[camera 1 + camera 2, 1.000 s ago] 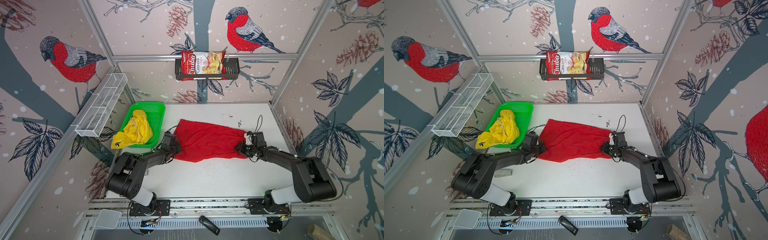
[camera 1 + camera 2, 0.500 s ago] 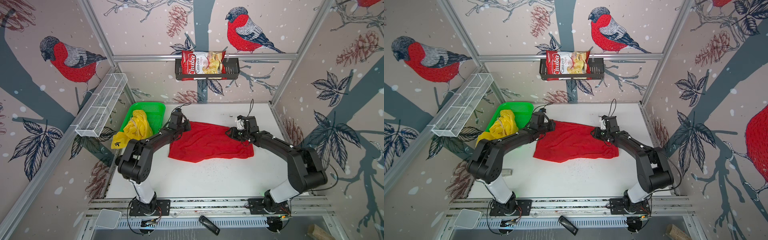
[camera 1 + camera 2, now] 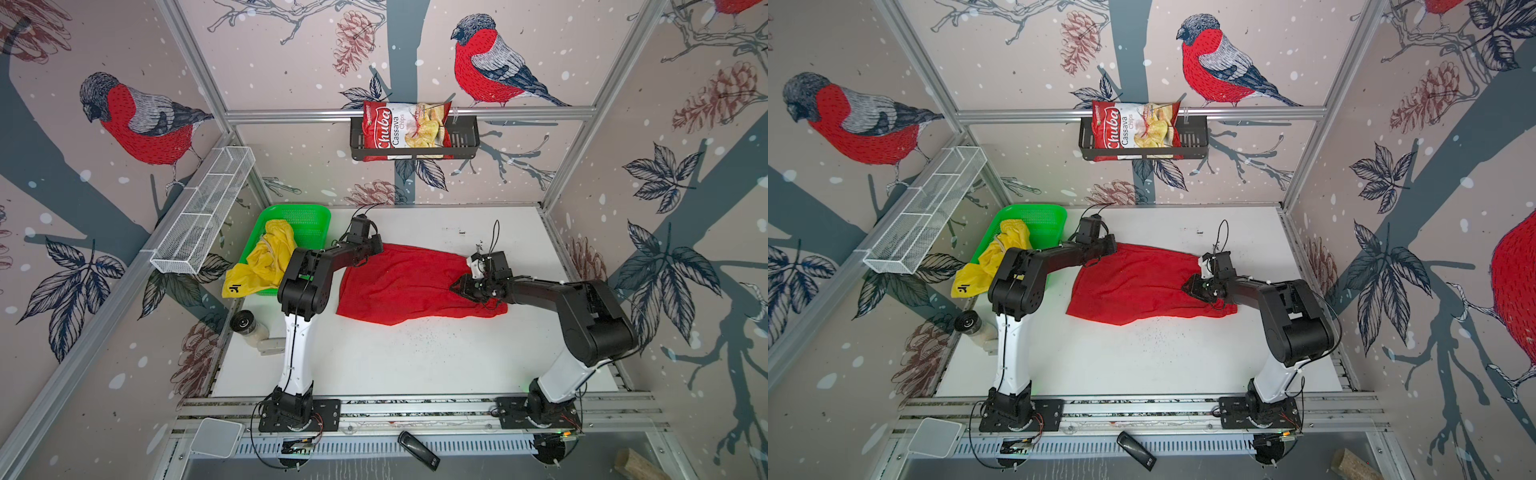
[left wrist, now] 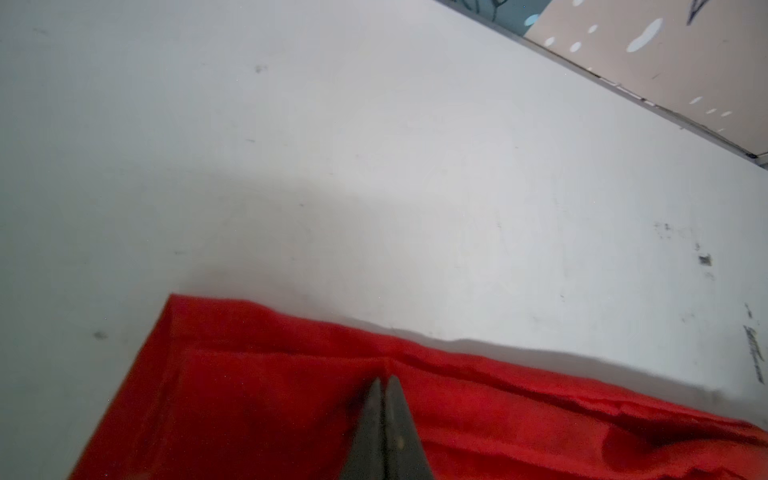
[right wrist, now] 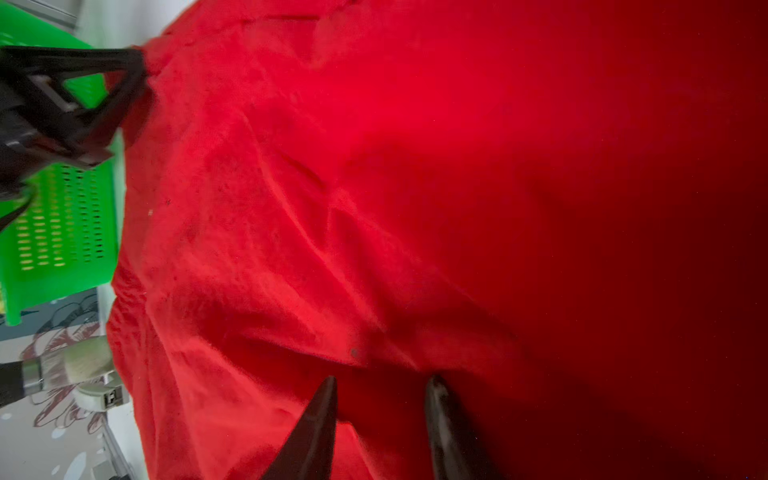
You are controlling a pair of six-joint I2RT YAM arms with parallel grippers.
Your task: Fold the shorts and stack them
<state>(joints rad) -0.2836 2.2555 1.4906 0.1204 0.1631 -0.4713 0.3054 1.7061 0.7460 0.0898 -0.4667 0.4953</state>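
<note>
- left fingers (image 4: 384, 384) pressed together, pinching the red shorts (image 3: 407, 286) at their far left corner.
- right fingers (image 3: 459, 286) partly apart at the shorts' right end, red cloth between them; a grip cannot be told.
- red shorts lie spread on the table (image 3: 415, 365); yellow shorts (image 3: 270, 266) hang from the green basket (image 3: 307, 212), far left.

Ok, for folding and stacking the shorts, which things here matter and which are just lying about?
For the job: red shorts; yellow shorts, in the green basket.
Just lying about: that basket, chips bag, black wall rack, white wire shelf.
</note>
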